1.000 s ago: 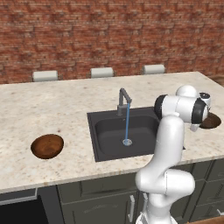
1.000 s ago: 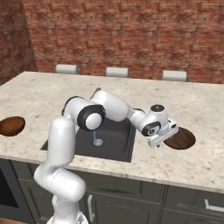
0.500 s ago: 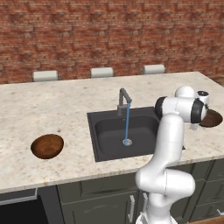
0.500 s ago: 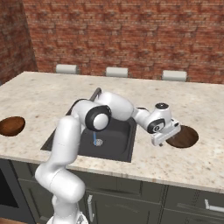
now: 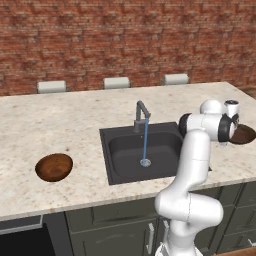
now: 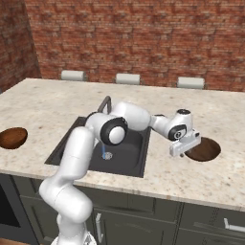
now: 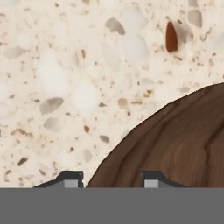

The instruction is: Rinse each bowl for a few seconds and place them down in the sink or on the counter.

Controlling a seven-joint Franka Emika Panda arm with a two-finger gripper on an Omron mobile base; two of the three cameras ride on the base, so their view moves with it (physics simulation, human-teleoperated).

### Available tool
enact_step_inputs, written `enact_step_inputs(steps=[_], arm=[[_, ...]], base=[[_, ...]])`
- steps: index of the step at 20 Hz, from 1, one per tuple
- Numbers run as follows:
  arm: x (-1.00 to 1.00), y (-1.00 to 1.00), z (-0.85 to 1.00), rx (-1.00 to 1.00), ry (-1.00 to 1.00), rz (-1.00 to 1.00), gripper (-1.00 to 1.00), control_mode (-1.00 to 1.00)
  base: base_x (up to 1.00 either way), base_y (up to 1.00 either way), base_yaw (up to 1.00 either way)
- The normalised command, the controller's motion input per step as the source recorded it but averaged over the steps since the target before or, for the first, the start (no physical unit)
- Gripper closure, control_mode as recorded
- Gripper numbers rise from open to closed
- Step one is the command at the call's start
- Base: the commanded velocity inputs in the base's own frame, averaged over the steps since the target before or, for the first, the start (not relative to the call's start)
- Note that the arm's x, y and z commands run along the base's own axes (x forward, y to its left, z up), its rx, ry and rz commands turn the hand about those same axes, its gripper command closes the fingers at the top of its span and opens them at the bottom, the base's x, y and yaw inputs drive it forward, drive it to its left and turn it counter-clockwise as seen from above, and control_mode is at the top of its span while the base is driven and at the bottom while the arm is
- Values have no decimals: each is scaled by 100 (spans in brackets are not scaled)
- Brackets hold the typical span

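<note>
One dark wooden bowl (image 5: pixel 245 134) (image 6: pixel 205 149) (image 7: pixel 175 148) rests on the beige counter (image 5: pixel 60 120) right of the sink (image 5: pixel 120 150) (image 6: pixel 72 143). My gripper (image 6: pixel 182 152) (image 7: pixel 110 179) points down over this bowl's left rim. In the hand view one fingertip (image 7: pixel 70 178) stands outside over stone and the other over the wood inside. The jaws are still apart, with the rim between them. Another bowl (image 5: pixel 54 167) (image 6: pixel 12 138) lies on the counter far left of the sink.
Water (image 5: pixel 145 142) runs from the grey faucet (image 5: pixel 141 114) (image 6: pixel 106 103) onto the drain in the black basin. Three pale stool backs stand behind the counter. The counter's front edge lies just below the right bowl.
The hand has shifted slightly right and back over the right bowl's rim, and its jaws have narrowed. The left bowl lies where it was; the right one has shifted slightly right and back.
</note>
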Motion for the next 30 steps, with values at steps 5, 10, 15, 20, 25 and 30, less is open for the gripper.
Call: enact_step_inputs(steps=[5,10,15,20,25,30], arm=[[-6,-11,-1,2,0,0,100,-100],[-40,14,0,-3,-5,1,100,-100],[-46,43,11,-8,-13,6,100,-100],[-39,39,43,-9,-13,22,100,-100],[-46,30,49,-11,-5,27,100,-100],[-48,28,49,-11,0,31,100,-100]], base=[[0,0,0],[0,0,0],[0,0,0],[0,0,0],[0,0,0],[0,0,0]])
